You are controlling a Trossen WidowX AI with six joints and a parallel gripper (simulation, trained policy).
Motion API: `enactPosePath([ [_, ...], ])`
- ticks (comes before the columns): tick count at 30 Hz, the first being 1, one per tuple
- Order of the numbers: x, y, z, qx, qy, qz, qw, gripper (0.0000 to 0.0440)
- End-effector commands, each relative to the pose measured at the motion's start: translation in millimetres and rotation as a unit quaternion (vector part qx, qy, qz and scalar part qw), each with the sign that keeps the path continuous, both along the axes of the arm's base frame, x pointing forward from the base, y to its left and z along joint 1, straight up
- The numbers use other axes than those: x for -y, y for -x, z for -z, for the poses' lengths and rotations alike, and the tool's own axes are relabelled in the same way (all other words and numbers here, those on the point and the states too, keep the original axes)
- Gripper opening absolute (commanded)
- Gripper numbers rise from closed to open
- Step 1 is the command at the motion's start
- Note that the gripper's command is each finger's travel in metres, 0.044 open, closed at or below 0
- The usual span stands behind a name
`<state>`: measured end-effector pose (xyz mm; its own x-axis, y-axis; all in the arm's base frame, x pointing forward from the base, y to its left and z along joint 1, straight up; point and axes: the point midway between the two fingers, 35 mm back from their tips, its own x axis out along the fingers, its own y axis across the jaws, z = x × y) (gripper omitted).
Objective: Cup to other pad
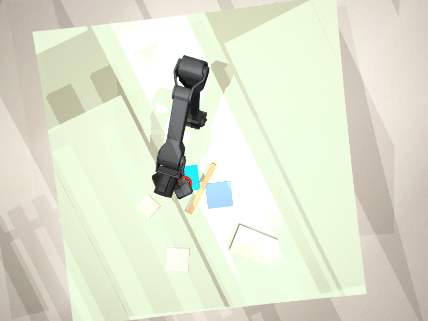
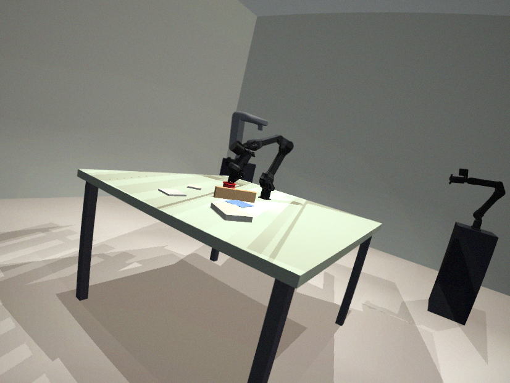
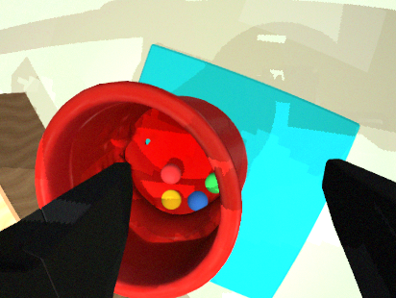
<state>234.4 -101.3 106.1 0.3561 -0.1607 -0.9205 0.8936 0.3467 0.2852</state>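
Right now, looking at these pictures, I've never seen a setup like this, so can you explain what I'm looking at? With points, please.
A black robot arm [image 1: 177,119] [image 2: 281,154] reaches over a pale green table [image 1: 294,155] [image 2: 329,230]. One picture looks down from above, one from across the room, and one from the arm's wrist. Its gripper [image 3: 231,175] is open, holding nothing, though one finger reaches over the cup's rim. The red cup [image 1: 188,179] [image 2: 228,185] [image 3: 231,130] has marbles inside and is at the cyan pad [image 1: 194,177] [image 3: 284,192]. A wooden bar [image 1: 202,188] [image 2: 234,194] separates that from a blue pad [image 1: 219,194] [image 2: 239,203].

Your gripper [image 3: 231,175] stands open, one black fingertip over the mouth of the red cup [image 3: 230,192], the other beyond the cyan pad [image 3: 284,207]. You see red, yellow, blue and green marbles [image 3: 197,201] inside the cup.
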Motion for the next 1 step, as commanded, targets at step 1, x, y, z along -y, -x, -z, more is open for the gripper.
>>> enactPosePath([
  [1, 1.8, 2.2, -12.7, 0.018, 0.006, -0.001, 1.0, 0.0306],
])
